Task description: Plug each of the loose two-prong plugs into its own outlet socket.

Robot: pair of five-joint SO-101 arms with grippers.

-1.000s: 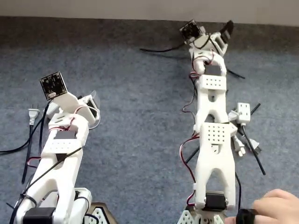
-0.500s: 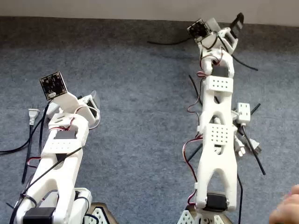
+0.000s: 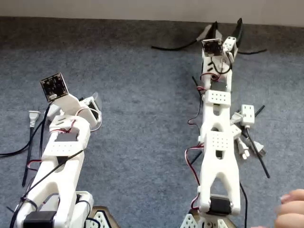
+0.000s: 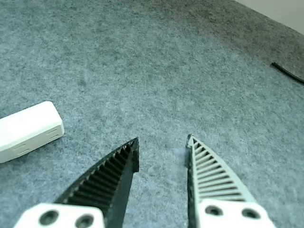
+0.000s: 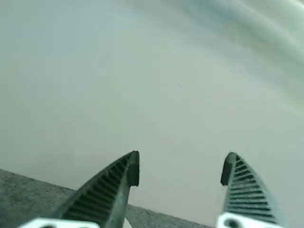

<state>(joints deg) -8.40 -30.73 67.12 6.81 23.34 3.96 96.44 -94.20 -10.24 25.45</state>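
White outlet socket (image 3: 247,114), black cables (image 3: 259,158), speckled blue-grey carpet (image 3: 142,118).

surface: grey-blue carpet (image 3: 137,118), fuzzy weave, running up to a pale wall at the far edge.
lying at the left side: white two-prong plug (image 3: 33,117), with black cord (image 3: 28,152) trailing toward the near edge.
at the right side: white outlet block (image 3: 247,114); just beside it, toward the near edge, a second plug (image 3: 243,152) among crossing black cables (image 3: 259,159).
near the far edge: loose black cable (image 3: 173,48).
left wrist view: white block (image 4: 28,130) flat on the weave, short black cable end (image 4: 287,73) well apart from it.
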